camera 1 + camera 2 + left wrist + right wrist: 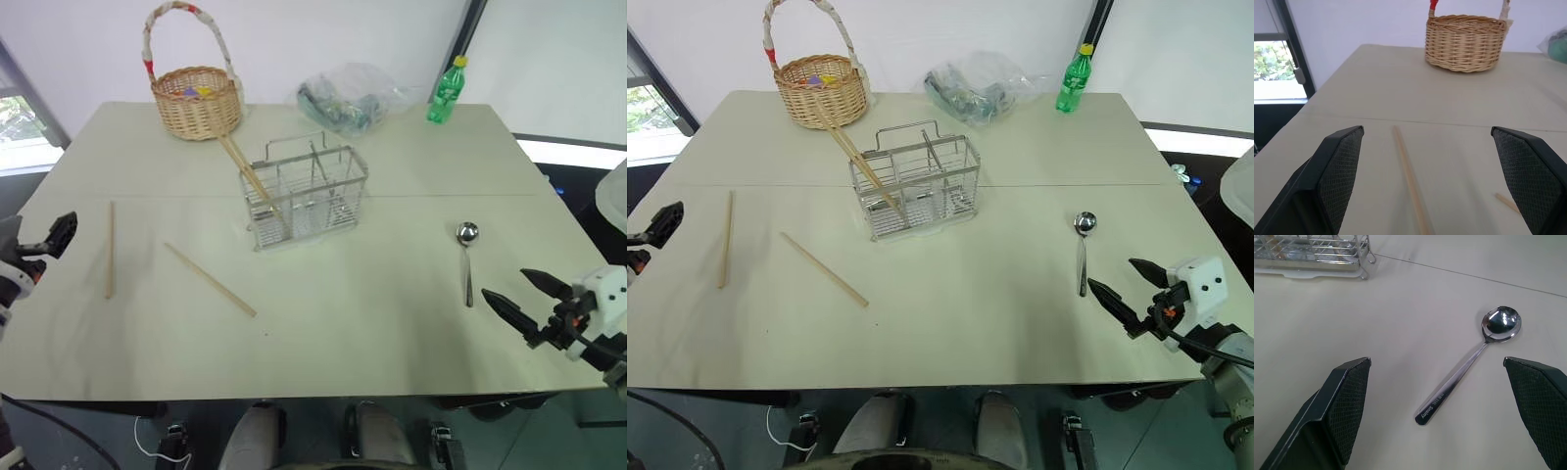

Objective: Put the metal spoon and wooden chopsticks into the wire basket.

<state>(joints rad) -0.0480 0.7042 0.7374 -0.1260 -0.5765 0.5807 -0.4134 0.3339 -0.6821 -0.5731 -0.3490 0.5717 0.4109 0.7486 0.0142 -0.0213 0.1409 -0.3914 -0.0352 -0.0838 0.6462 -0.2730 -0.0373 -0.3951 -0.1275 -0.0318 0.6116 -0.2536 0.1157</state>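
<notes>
Your right gripper (pixel 1437 416) hangs with jaws wide, empty, near the small shiny metal spoon (pixel 1469 364) lying on the pale table (pixel 392 323). Your left gripper (pixel 1435 186) is spread wide too, over one of two loose light-tan wooden chopsticks (pixel 110 249); another pair leans in the rectangular silver wire basket (pixel 306 192).

Engraved wording noted on handle of metal spoon (pixel 1469 369), near handle end, running lengthwise; too small to read w/ certainty. Green bottle (pixel 446 91) at far edge of table (pixel 970 323): label area visible, lettering not legible. No readable print on wire basket (pixel 917 182), wicker basket (pixel 196 100), clear plastic bag (pixel 975 86) or wooden chopsticks (pixel 823 269). No numbers or signs found elsewhere.
</notes>
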